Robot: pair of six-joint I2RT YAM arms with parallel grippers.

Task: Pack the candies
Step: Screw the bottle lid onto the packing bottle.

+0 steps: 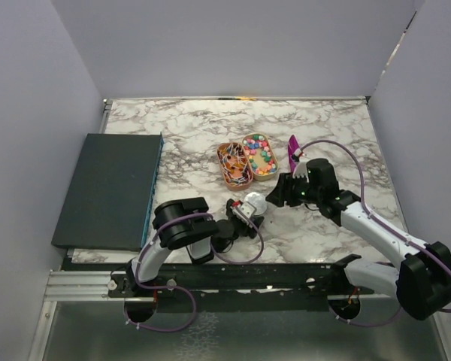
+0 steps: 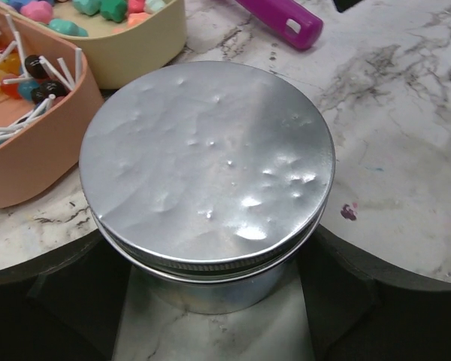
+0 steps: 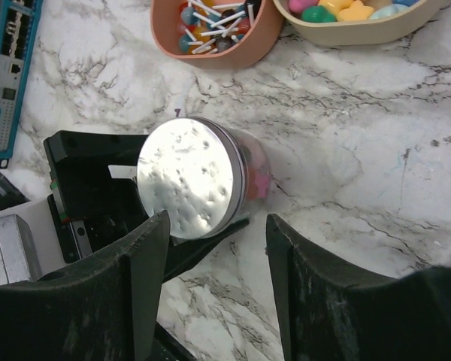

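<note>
Clear round jar with silver metal lid, clamped in the left gripper, faces its lid up near the right gripper, about half open and empty.

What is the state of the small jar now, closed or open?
Closed. The silver lid sits fully on the jar, covering its whole mouth in both wrist views.

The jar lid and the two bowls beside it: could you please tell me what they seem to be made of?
The jar lid looks like thin bare metal, perhaps aluminium: silvery, satin sheen, small dents. The peach bowl and cream bowl look like matte plastic or silicone: smooth, rounded, opaque walls, no glare.
</note>
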